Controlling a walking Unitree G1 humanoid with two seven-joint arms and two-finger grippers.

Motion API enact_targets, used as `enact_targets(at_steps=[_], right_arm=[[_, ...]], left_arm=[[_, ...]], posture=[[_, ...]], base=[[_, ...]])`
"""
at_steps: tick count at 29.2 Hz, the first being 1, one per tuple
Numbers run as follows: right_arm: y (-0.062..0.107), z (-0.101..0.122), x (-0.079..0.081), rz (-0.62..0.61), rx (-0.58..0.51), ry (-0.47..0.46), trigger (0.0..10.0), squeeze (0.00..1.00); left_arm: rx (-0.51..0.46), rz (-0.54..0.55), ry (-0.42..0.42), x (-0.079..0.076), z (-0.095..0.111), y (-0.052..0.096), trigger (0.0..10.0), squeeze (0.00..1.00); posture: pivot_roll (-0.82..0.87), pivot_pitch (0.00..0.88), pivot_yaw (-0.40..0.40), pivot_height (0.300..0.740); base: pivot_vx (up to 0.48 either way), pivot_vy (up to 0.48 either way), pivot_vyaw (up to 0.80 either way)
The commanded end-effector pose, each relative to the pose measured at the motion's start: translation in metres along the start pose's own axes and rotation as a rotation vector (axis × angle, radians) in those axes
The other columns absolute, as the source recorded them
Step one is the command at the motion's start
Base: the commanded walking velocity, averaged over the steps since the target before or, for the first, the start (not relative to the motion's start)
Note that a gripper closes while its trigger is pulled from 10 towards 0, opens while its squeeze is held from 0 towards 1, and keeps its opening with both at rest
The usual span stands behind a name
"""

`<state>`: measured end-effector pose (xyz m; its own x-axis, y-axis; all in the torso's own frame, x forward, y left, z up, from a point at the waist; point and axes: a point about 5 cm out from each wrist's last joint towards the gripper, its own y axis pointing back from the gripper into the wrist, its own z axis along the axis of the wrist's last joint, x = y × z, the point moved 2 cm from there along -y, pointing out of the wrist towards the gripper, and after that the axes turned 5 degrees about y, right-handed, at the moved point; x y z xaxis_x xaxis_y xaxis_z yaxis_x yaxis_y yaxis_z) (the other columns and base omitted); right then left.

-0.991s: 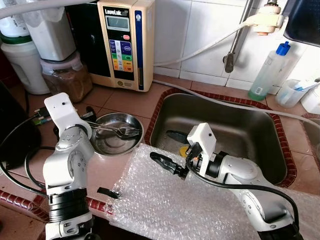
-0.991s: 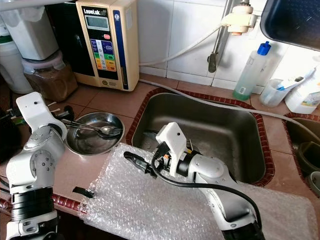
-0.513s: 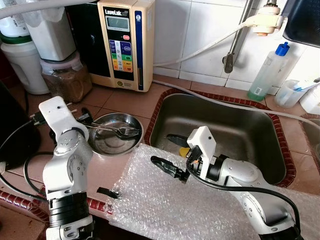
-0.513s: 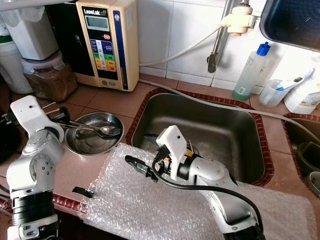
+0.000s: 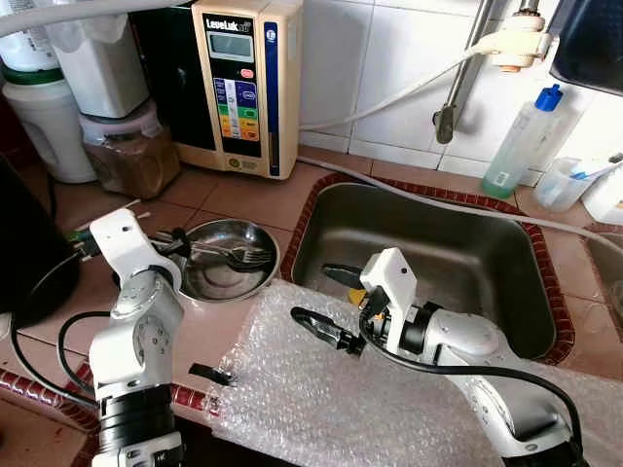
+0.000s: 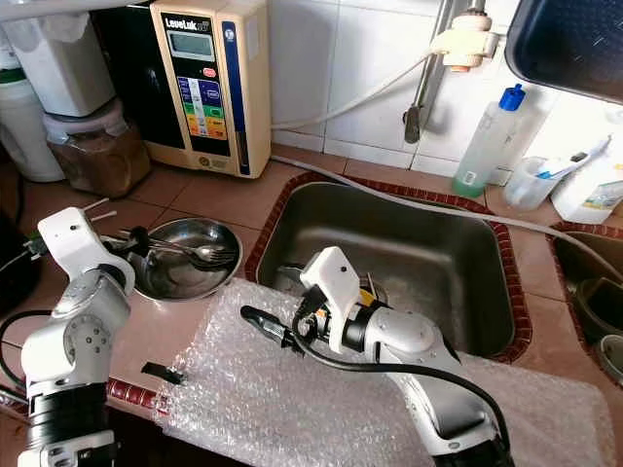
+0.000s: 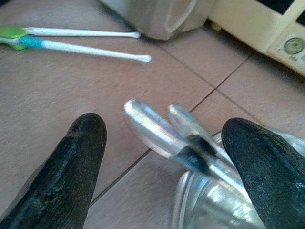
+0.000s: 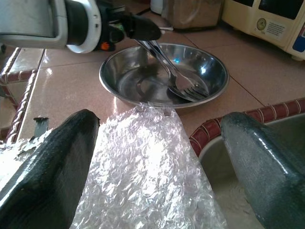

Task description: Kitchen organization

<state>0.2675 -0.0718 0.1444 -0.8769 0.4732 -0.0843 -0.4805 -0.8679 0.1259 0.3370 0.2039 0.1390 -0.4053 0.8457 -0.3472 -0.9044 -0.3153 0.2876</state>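
Polished steel is what I am after: a fork [image 5: 245, 256] and a second utensil [image 7: 152, 128] lie across the shallow metal bowl [image 5: 226, 277], their handles poking out over its rim at about nine o'clock, toward my left gripper [image 7: 164, 157]. That gripper sits low on the tiled surface [image 5: 258, 199] with its two black fingers [image 7: 78, 157] spread apart on either side of the handle ends, closed on nothing yet. I judge the cutlery to be light, rigid and slick, so a pinch near the tips could let it pivot or slide; taking both handles together a little further in, just before the rim, looks safer, and the bowl itself seems light enough to skate or tip if I lever against it. My right gripper [image 5: 316, 326] hovers open over the far edge of the bubble wrap [image 5: 321, 389], which is soft, springy and loose, its far edge just touching the bowl at five o'clock. Two cotton swabs [image 7: 81, 39] lie on the tiles beyond the handles, near but not touching. At twelve o'clock from the bowl stands the cream water ionizer [image 5: 243, 83], with a lidded jar [image 5: 127, 151] at ten o'clock; the sink [image 5: 428, 253] lies at three o'clock, a dark finger of my right gripper over it. Nothing blocks the handles, though the bowl rim crowds my inner finger.
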Motion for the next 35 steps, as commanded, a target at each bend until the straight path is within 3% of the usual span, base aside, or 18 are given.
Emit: enact_targets(at_steps=[1, 2, 3, 20, 35], right_arm=[[-0.001, 0.000, 0.001, 0.007, 0.006, 0.016, 10.0, 0.00], [-0.001, 0.000, 0.001, 0.007, 0.006, 0.016, 10.0, 0.00], [-0.001, 0.000, 0.000, 0.005, 0.008, 0.019, 10.0, 0.00], [0.003, 0.005, 0.001, 0.035, -0.015, -0.009, 10.0, 0.00], [0.002, 0.003, 0.002, 0.039, -0.008, -0.006, 10.0, 0.00]], left_arm=[[-0.004, -0.024, 0.022, -0.005, 0.002, -0.003, 6.7, 0.00], [-0.004, -0.024, 0.022, -0.005, 0.002, -0.003, 6.7, 0.00], [-0.007, -0.026, 0.048, -0.005, 0.003, -0.005, 0.0, 0.00], [0.005, -0.015, 0.200, -0.001, -0.002, -0.010, 0.0, 0.00], [-0.018, 0.006, 0.217, 0.006, -0.001, -0.013, 0.0, 0.00]], posture=[[0.11, 0.000, -0.018, 0.740], [0.11, 0.000, -0.018, 0.740], [0.11, 0.000, -0.017, 0.740], [0.11, 0.000, -0.017, 0.740], [0.11, 0.000, -0.014, 0.740]], base=[[0.000, 0.000, 0.00], [0.000, 0.000, 0.00], [0.000, 0.000, 0.00], [0.000, 0.000, 0.00], [0.000, 0.000, 0.00]])
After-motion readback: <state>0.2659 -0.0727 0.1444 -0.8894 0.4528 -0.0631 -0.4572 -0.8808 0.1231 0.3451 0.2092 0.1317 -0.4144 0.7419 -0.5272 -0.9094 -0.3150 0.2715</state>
